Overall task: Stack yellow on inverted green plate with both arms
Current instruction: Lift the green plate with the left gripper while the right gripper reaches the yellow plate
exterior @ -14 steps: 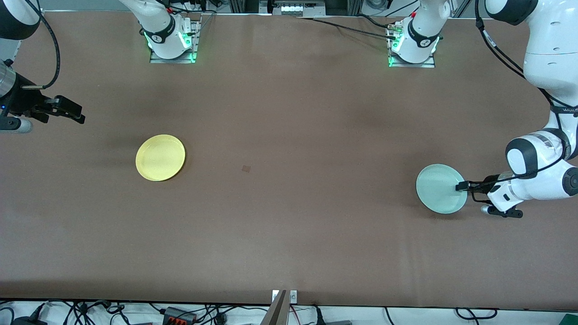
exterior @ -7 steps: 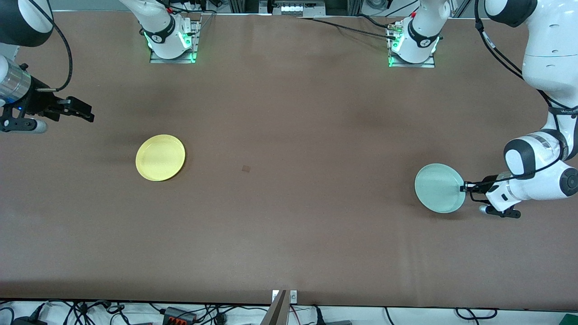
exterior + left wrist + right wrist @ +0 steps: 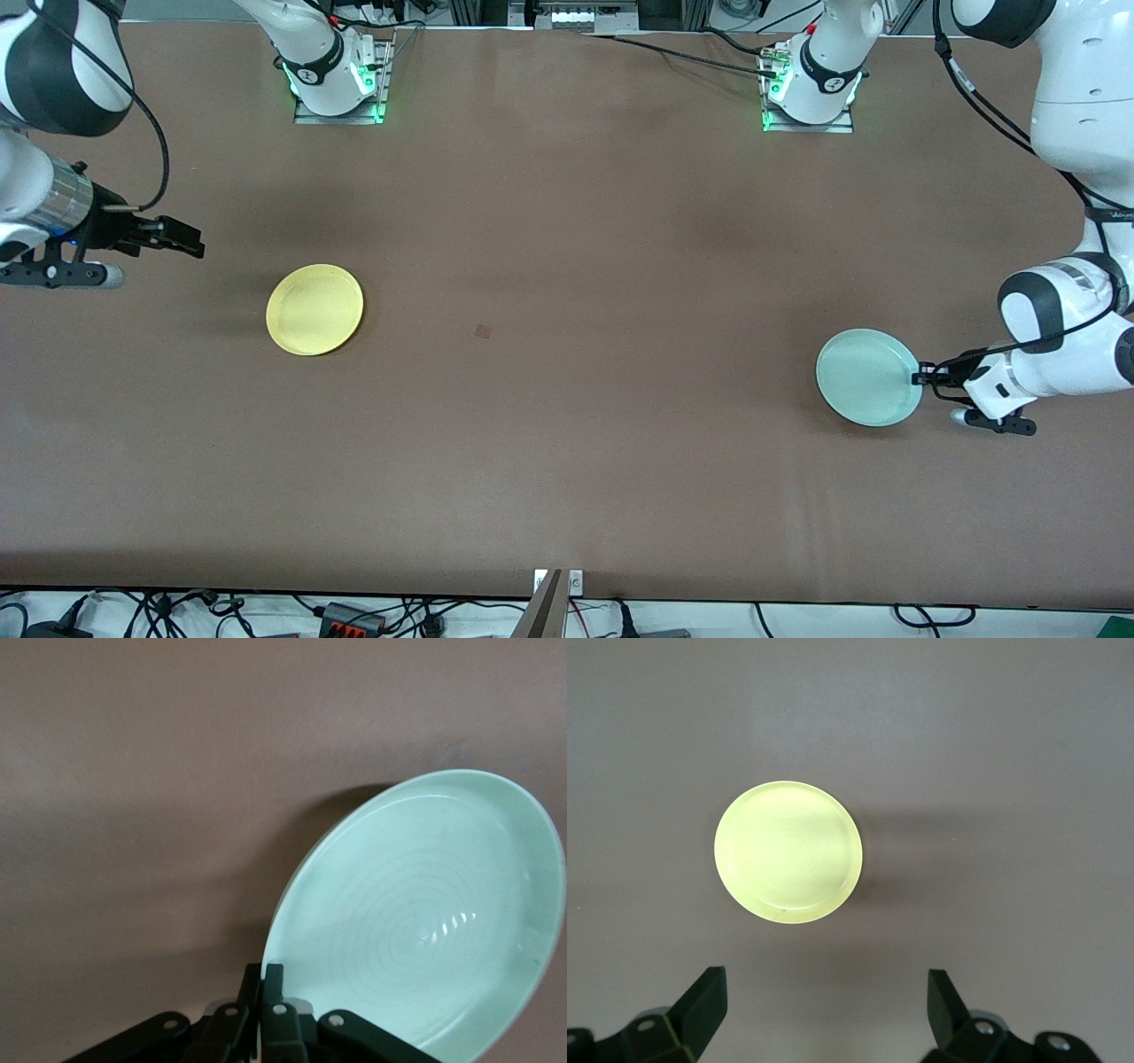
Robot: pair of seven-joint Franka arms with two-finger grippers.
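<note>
On the brown table (image 3: 567,425), left pincer (image 3: 918,377) clamps the green plate (image 3: 866,377) (tilted); right pincer (image 3: 190,247) apart.

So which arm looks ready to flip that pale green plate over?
Probably the left. Its claw is pinched on the green plate rim. The right claw hangs open over bare table near the yellow plate.
</note>
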